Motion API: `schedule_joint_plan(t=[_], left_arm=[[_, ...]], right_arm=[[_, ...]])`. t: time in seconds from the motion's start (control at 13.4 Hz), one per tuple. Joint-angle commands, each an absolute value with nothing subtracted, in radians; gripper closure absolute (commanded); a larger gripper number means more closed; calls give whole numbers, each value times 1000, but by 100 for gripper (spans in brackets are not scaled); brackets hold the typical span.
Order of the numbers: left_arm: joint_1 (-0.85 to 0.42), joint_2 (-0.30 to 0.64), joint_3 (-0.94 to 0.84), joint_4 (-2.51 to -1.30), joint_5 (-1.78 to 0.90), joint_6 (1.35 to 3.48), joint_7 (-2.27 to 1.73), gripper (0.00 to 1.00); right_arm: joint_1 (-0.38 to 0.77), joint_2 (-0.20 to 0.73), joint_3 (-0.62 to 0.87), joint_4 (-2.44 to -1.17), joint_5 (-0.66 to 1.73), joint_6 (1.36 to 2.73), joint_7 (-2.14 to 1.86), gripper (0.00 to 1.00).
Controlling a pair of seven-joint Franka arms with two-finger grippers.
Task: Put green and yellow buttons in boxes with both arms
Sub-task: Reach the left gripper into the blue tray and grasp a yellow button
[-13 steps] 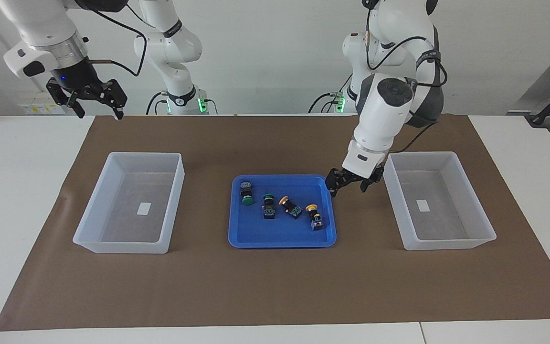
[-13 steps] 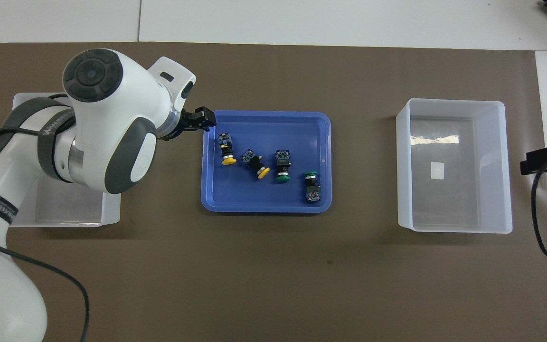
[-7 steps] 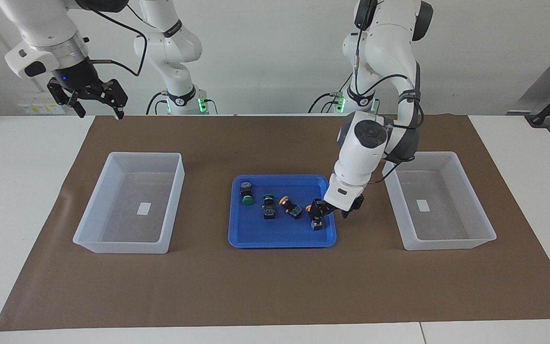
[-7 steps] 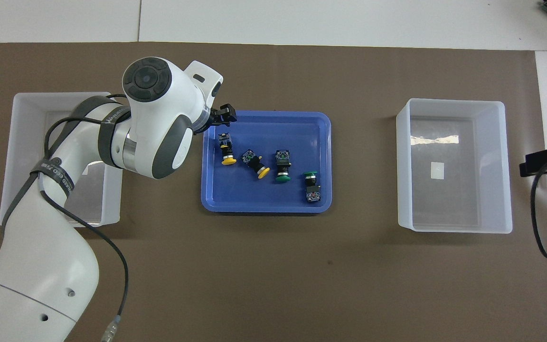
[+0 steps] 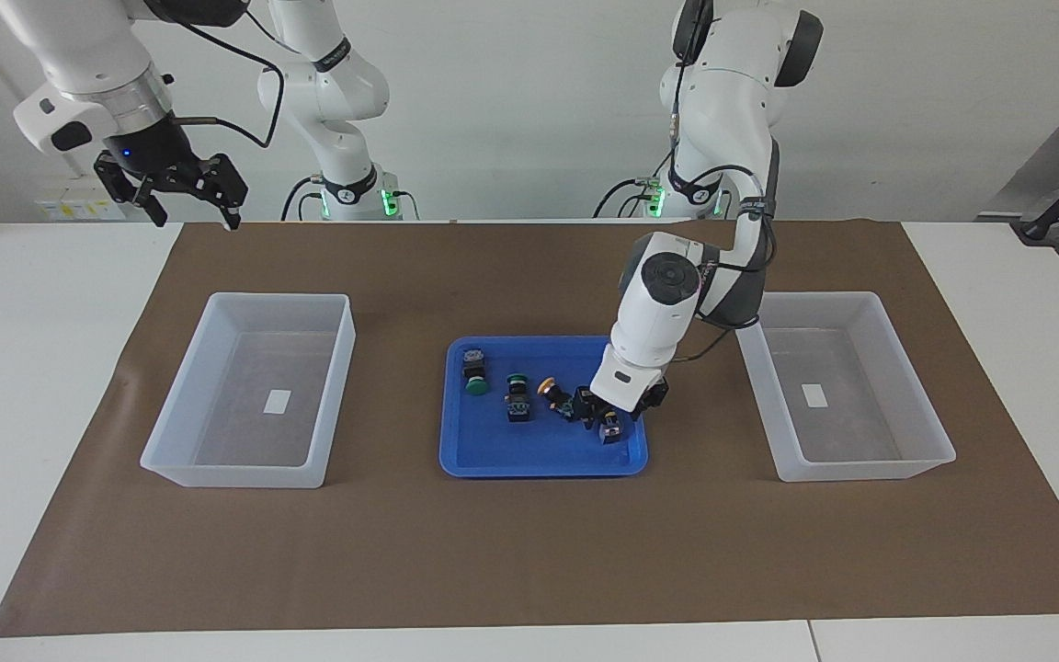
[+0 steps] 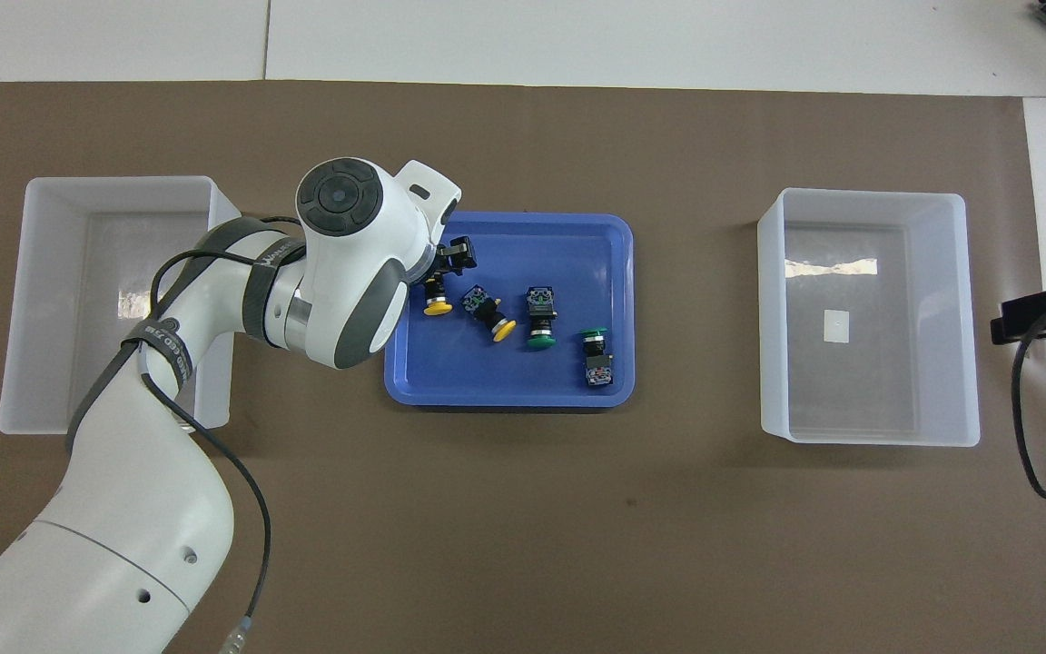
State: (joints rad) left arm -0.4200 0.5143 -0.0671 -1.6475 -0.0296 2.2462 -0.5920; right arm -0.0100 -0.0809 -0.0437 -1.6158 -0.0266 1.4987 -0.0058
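Left gripper [image 5: 610, 411] is low inside the blue tray [image 5: 543, 460], fingers apart and straddling the black body of the yellow button [image 6: 436, 300] at the tray's left-arm end; not yet clamped, as far as I can judge. That button lies on its side, long axis running toward and away from the robots, cap toward them, so the fingers look set to close across the body. Other three buttons lie in the same tray; both clear boxes [image 5: 249, 391] hold nothing; right gripper [image 5: 182, 188] waits, fingers apart, over the mat's side, so the left arm is the nearer.
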Motion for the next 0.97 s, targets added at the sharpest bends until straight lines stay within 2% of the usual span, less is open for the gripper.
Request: schedule_joint_plan(t=[0.0,0.37,0.6,0.82,0.89], left_arm=[[-446,474,-49,-1716,-37,2267,-615,16],[-468,466,-49,-1738,-37,2273,-660,21],[-469,462,-51,-1752,-37,2287,-658,30],[-456,459,-51,-1764,-37,2293,-657,54],[-456,459,-51,-1764,-37,2293,-655,67]], right_arm=[[-20,-114,-40,-1654,-25,1503,-2,0],[-20,-115,-40,-1658,-25,1505,-3,0],[-20,-115,-40,-1658,-25,1503,-3,0],[-20,-115,-40,-1658,-25,1503,-3,0],[-20,-115,-40,-1658,-25,1503,-3,0]])
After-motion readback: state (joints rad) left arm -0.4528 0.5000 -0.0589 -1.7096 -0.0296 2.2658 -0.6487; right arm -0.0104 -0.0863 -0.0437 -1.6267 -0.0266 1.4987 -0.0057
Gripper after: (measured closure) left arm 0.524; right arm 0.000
